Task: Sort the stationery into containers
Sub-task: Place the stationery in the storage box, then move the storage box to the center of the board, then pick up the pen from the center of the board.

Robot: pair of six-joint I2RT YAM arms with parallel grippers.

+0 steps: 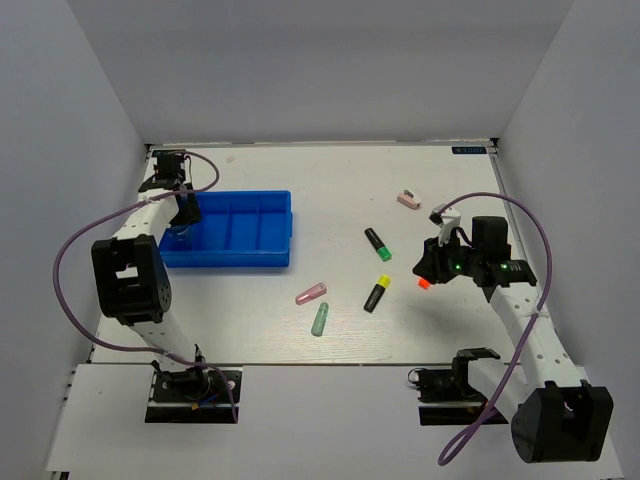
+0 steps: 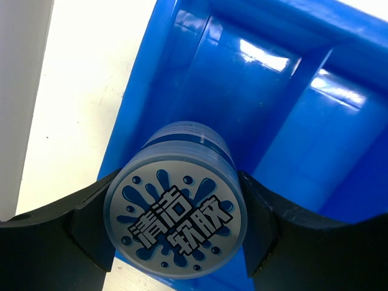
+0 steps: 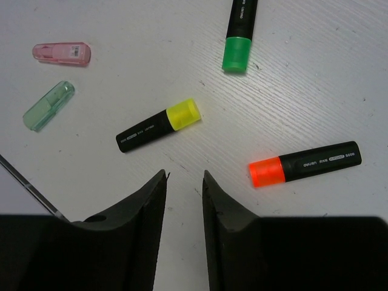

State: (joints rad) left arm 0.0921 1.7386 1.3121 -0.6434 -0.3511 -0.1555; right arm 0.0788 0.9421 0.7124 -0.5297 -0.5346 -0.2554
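Black-fingered left gripper [image 2: 176, 227] is clamping the blue-white tub of cleaning gel over the blue tray [image 2: 285, 121], at its end compartment. Right gripper [image 3: 183, 179] is hovering empty, jaws slightly parted, near the orange highlighter [image 3: 305, 163] lying on the white wood-grain table [image 1: 300, 180]; pale walls [image 1: 320, 70] are enclosing three sides.

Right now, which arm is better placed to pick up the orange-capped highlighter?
Right. The right fingers are open and empty above the table, the orange-capped highlighter close beside them. The left fingers are shut on the blue-white tub of cleaning gel over the blue tray.
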